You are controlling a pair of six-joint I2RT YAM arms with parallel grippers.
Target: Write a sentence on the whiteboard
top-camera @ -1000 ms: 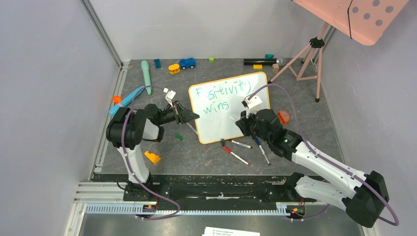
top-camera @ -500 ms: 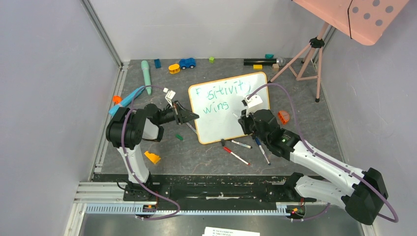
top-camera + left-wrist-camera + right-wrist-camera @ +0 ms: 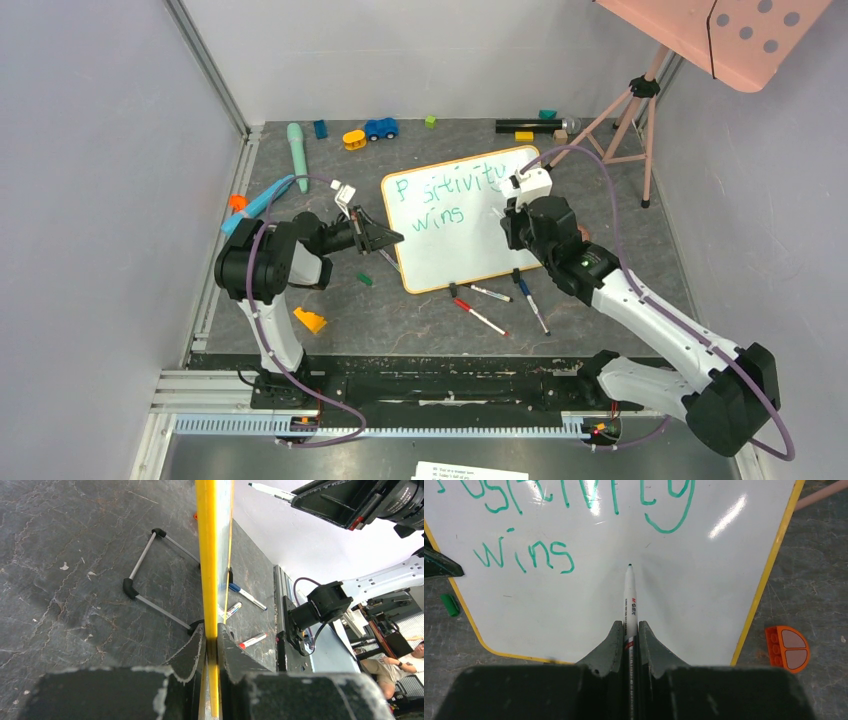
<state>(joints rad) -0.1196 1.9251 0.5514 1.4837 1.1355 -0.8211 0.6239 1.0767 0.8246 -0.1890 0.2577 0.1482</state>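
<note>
Two teal words [image 3: 440, 217] on one whiteboard [image 3: 470, 250], three loose markers [image 3: 481, 317] beside it.

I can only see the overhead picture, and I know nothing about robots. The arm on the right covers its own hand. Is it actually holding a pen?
Observer: Yes. Its wrist camera shows the right gripper shut on a white marker that points forward over the whiteboard.
Visitor: Where is the tip?
Observer: Over blank white, just right of the word "wins". I cannot tell whether it touches the surface.
Visitor: And the other arm?
Observer: Its wrist camera shows the left gripper pinching the board's yellow edge, one finger on each side.
</note>
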